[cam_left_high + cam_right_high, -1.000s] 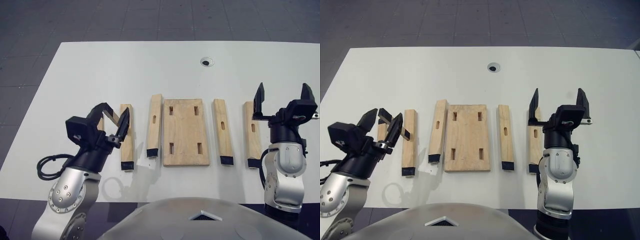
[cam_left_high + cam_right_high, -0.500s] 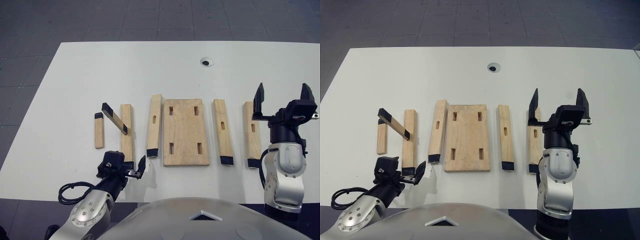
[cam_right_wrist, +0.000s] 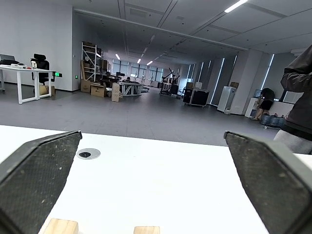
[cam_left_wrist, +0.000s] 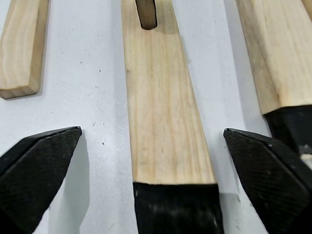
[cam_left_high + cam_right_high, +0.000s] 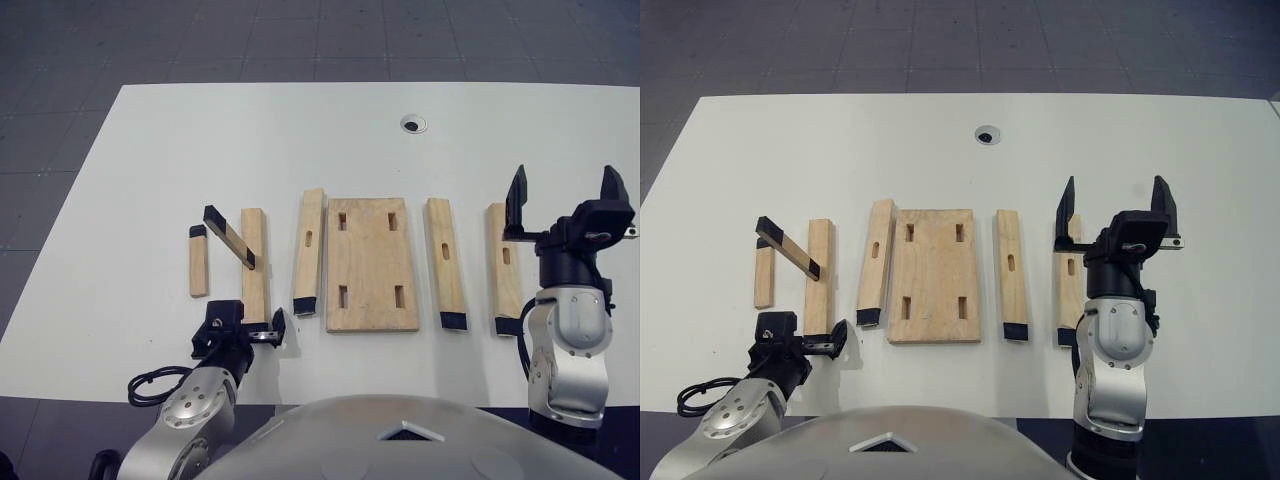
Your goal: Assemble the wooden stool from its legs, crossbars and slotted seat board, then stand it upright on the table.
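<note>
White desk (image 5: 250,140) surface carries most parts laid flat in a row. The slotted seat board (image 5: 372,264) is in the middle, with an inner left leg (image 5: 309,250) and an inner right leg (image 5: 446,262) just beside it. Farther out lie the leftmost leg (image 5: 256,290) and the rightmost leg (image 5: 504,262). A short crossbar (image 5: 199,262) lies apart at the far left, and a second crossbar (image 5: 229,237) stands up with one end in the leftmost leg's slot. The left gripper (image 4: 152,130) sits low at that leg's near, black-tipped end, fingers spread to either side of the wood and not touching it. The right gripper (image 5: 565,185) is held up above the rightmost leg, fingers spread, holding nothing. One crossbar is already joined to the leftmost leg, so the job looks to be past its first pick. The legs should be light and stiff, with smooth faces that may slip in a loose pinch. A hold across the narrow width, on the long edges, seems best. Lifting this leg would likely carry along the crossbar set in it.
</note>
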Available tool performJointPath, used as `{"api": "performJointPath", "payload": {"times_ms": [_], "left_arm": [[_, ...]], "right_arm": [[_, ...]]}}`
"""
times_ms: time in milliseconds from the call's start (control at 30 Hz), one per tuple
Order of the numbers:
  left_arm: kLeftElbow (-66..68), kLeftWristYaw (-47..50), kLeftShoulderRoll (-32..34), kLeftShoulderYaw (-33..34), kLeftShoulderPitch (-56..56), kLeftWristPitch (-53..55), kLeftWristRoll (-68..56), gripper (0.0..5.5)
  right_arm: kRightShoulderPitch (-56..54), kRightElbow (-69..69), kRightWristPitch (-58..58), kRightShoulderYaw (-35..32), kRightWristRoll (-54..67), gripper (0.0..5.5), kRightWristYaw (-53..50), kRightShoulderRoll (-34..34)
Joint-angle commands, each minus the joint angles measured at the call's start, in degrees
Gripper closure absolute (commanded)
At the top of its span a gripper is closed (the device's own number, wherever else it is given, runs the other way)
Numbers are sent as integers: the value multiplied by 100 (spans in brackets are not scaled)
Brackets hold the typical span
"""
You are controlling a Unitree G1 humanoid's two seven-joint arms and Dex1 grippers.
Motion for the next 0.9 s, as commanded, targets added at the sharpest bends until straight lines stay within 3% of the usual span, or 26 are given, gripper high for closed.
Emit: {"api": "performJointPath", "payload": {"times_ms": [33, 633, 767, 900], "left_arm": [[678, -107, -102, -169, -58, 337, 121, 67], [881, -306, -217, -163, -116, 341, 627, 332], [673, -482, -247, 45, -393, 393, 461, 343], [520, -755, -662, 854, -1226, 534, -334, 343]], "right_arm": [[9, -38, 33, 5, -13, 10, -7, 32], [22, -220, 107, -60, 22, 10, -20, 27], [7, -258, 131, -91, 33, 10, -20, 20], [-115, -354, 221, -207, 101, 10, 5, -39]]}}
